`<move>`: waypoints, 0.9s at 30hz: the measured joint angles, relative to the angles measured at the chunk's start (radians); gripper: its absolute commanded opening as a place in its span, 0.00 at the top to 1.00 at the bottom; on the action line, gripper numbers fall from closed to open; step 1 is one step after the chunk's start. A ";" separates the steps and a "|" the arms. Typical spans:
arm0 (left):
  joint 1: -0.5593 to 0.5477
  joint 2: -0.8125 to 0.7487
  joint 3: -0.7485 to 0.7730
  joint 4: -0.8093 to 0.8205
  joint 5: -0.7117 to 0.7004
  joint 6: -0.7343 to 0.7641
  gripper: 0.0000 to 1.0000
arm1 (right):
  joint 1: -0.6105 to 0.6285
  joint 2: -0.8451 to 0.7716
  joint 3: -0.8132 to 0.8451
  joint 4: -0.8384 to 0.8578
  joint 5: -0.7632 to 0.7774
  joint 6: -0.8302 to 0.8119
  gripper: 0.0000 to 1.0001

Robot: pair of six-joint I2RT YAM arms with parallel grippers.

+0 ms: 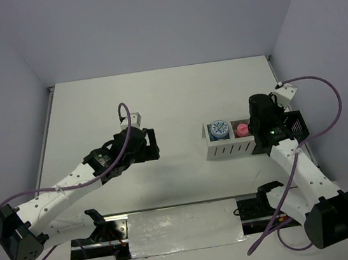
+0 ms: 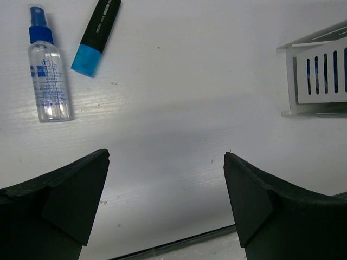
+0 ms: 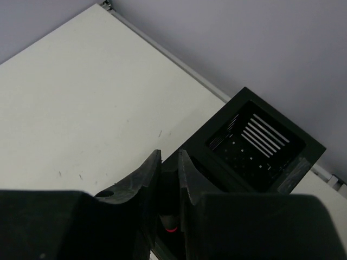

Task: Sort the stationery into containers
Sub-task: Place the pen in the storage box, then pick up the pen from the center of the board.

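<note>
Left arm (image 1: 71,179): stretched low across the bench (image 1: 157,100), wrist angled toward the centre.
Left jaws: spread wide, nothing between them, hanging over bare bench.
Bottle (image 2: 47,76): clear plastic cylinder with blue spray cap, lying flat on the bench beyond the left jaws. Blue print on its side, too small to read.
Blue marker (image 2: 97,35): lying just beside the bottle, apart from it. Black barrel with blue end; barrel lettering illegible.
White organizer (image 1: 230,142): slatted front, two compartments, right of centre.
Tin (image 1: 219,128): round, dotted lid, in the organizer's left compartment.
Pink tube (image 1: 242,129): in the right compartment.
Right arm (image 1: 298,168): elbow bent, wrist above the black mesh box (image 3: 260,141).
Right jaws: pressed together on a slim dark item (image 3: 169,225) with a pink rim. Its kind cannot be told.
</note>
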 measured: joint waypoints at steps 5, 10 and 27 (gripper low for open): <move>0.008 0.019 0.002 0.000 0.006 0.018 0.01 | 0.000 0.000 -0.051 0.018 -0.035 0.065 0.05; 0.020 0.044 0.002 0.010 0.010 0.024 0.01 | 0.000 -0.005 -0.088 0.009 -0.059 0.098 0.00; 0.249 0.454 0.114 0.166 0.197 0.257 0.10 | 0.005 -0.376 -0.005 -0.047 -0.560 0.014 0.00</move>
